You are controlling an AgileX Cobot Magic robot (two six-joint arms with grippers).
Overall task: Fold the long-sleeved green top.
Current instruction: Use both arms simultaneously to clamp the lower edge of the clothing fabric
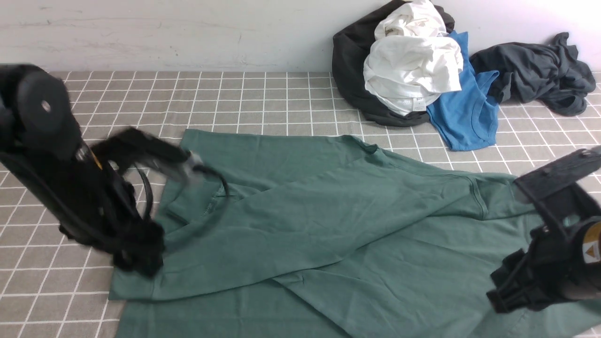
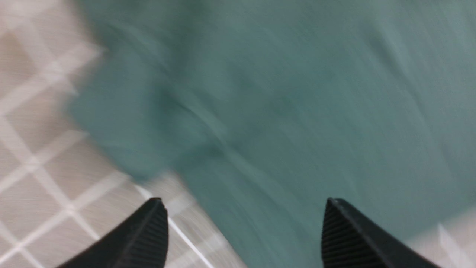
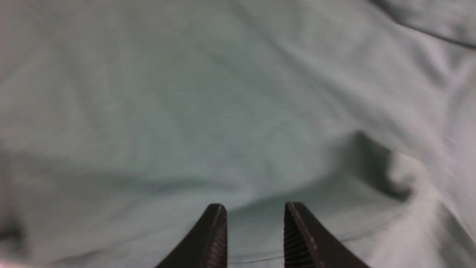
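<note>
Left claw (image 2: pixel 241 203): jaws wide apart, holding nothing, blurred in wrist view. Right claw (image 3: pixel 254 206): jaws a narrow gap apart, nothing visibly pinched. Green long-sleeved top (image 1: pixel 328 225) lies spread on the checked cloth (image 1: pixel 235 94), a sleeve crossed over its body. Risk: a pinch into the layered sleeve may take both plies and drag the fold askew

One green long-sleeved top (image 1: pixel 328 220), one white garment (image 1: pixel 413 70), one blue top (image 1: pixel 465 112), two dark garments (image 1: pixel 350 61) (image 1: pixel 535 70), two claws (image 2: pixel 241 203) (image 3: pixel 254 206)
</note>
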